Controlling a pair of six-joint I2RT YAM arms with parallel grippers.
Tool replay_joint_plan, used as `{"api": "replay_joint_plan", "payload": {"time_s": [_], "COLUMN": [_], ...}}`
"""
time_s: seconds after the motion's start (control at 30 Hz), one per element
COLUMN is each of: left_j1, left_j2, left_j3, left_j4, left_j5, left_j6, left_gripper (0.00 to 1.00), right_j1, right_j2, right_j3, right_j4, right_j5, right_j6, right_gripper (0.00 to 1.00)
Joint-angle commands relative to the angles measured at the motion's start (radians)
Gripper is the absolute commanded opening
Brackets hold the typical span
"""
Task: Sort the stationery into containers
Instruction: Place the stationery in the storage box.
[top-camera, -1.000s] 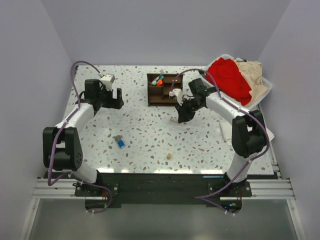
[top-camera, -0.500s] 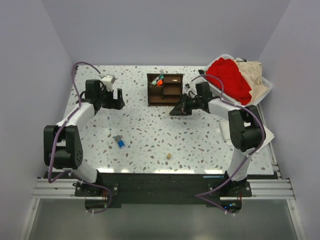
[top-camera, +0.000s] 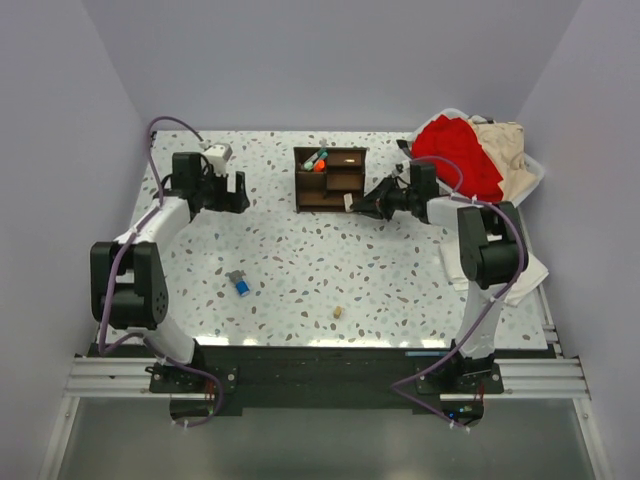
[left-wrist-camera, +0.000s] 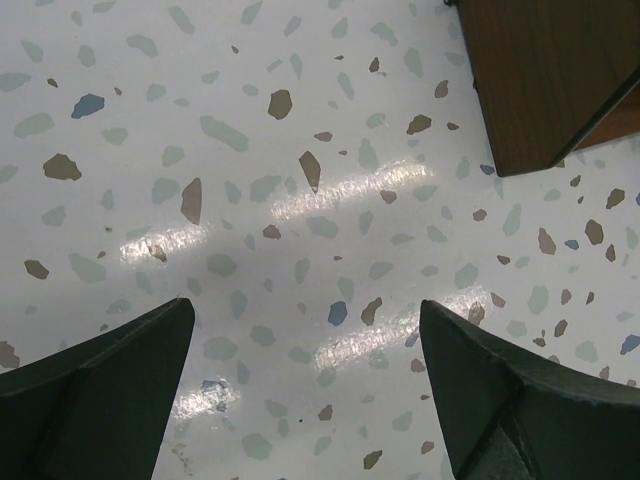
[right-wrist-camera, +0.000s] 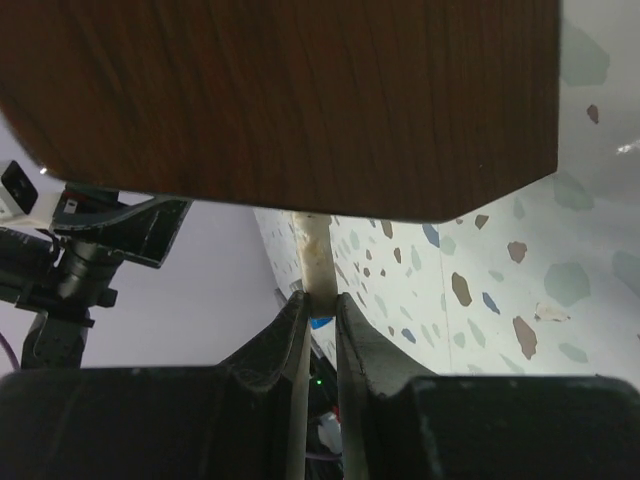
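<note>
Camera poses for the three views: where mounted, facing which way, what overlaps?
Top external: high behind the bases, looking down on table, organiser, left arm and right arm.
Left wrist: looks down at table; open left fingers frame the bottom, organiser corner top right.
Right wrist: looks sideways at organiser's wall; right fingers pinch a white block.
Shared: organiser, in all three.

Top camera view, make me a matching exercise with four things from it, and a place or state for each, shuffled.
Things:
1. left hand
2. right hand
3. blue cylinder
4. basket

Places or states:
A. shut on a small white block, beside the wooden organiser
B. lying on the table, front left
C. open above the table
D. far right corner, holding red and beige cloth

Pairs: 1-C, 2-A, 3-B, 4-D
</note>
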Motion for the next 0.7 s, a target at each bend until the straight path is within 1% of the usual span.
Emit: {"api": "replay_joint_plan", "payload": {"time_s": [0.0,0.33,0.67], "left_j1": [0.007,0.007,0.007], "left_j2": [0.014,0.019,0.010], "left_j3": [0.068,0.063,0.049], "left_j4": [0.006,0.004,0.004], "left_j5": [0.011,0.021,0.035], "left_j6": [0.026,0.024,0.018], "left_gripper": [1.00,1.00,1.00], "right_j1": [0.002,0.001,0.004], "right_j2": [0.028,0.041,0.097], "right_j3": [0.040,0.040,0.098], "right_j4": [0.040,0.037,0.044], "right_j5": [-0.017,0.038,0.084], "right_j6": [0.071,0.093,0.087], "right_gripper": [0.00,0.00,0.00]}}
